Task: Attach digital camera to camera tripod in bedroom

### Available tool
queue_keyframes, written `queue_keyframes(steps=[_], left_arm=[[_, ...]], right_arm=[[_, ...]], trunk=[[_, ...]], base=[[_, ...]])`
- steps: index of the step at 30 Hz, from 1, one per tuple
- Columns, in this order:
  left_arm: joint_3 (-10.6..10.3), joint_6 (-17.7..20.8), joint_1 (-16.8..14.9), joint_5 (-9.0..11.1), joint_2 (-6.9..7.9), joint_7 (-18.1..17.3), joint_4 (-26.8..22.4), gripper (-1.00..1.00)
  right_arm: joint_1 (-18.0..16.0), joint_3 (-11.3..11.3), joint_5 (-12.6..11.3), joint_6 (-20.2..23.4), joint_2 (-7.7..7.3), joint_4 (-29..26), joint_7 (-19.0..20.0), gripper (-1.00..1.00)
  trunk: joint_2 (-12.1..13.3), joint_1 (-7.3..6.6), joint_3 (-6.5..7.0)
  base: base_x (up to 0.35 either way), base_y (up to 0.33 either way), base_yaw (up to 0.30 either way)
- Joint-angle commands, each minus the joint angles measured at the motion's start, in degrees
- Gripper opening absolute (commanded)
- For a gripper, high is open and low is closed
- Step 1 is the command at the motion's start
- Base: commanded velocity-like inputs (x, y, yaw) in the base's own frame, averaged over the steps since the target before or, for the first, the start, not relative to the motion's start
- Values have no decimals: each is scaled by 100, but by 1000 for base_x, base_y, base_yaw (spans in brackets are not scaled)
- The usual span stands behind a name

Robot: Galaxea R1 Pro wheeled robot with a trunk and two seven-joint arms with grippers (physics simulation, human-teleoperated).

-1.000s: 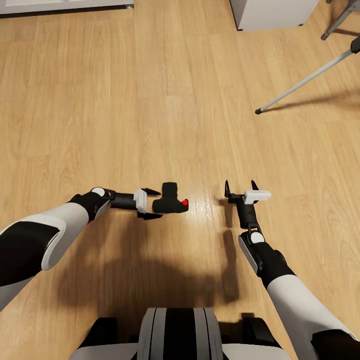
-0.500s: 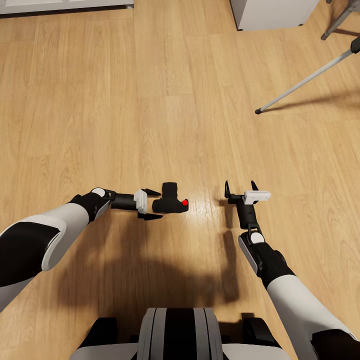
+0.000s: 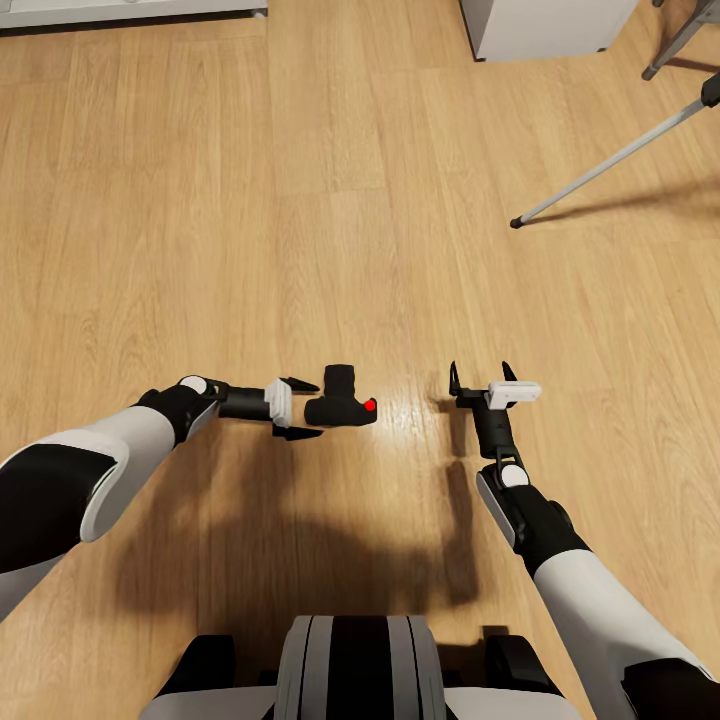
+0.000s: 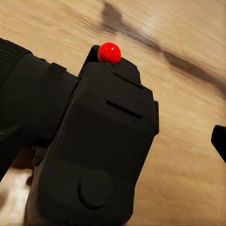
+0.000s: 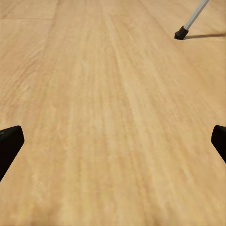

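A: Item one, your left gripper point(image 3: 305, 408). State?

B: Jaws spread wide, holding nothing. The camera point(image 3: 340, 398) sits on the floor point(image 3: 300, 200) just at the fingertips, partly between them. Its lens points to 12 o'clock in the head view and its red button point(image 3: 370, 405) sits at its 3 o'clock end. From the left wrist the camera point(image 4: 89, 155) looms very close.

A: Item two, right gripper point(image 3: 481, 375)?

B: Also spread open and empty, low over bare boards at the camera's 3 o'clock, well apart from it.

A: Item three, the tripod?

B: One silver tripod leg point(image 3: 610, 160) at 1 o'clock, far off; its black foot point(image 5: 181, 33) shows from the right wrist.

A: Risks?

B: If you close with only the tips on the body, I judge the camera may skid or twist away across the smooth floor. Push forward too hard and you shove it.

A: Containers?

B: None listed; nothing holds anything.
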Motion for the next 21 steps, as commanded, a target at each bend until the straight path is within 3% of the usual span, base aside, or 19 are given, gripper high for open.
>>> queue_keyframes(steps=[1,14,21], left_arm=[[38,-33,-1,-59,10,0,-6,100],[38,-42,-1,-57,211,12,-6,100],[38,-42,-1,-59,243,13,-7,100]], right_arm=[[-4,36,-28,-17,-8,2,-41,100],[-4,36,-28,-17,-8,3,-40,100],[-4,36,-28,-17,-8,3,-42,100]], trunk=[[-1,-1,-2],[-1,-1,-2],[-1,-1,-2]], base=[[0,0,0],[0,0,0],[0,0,0]])
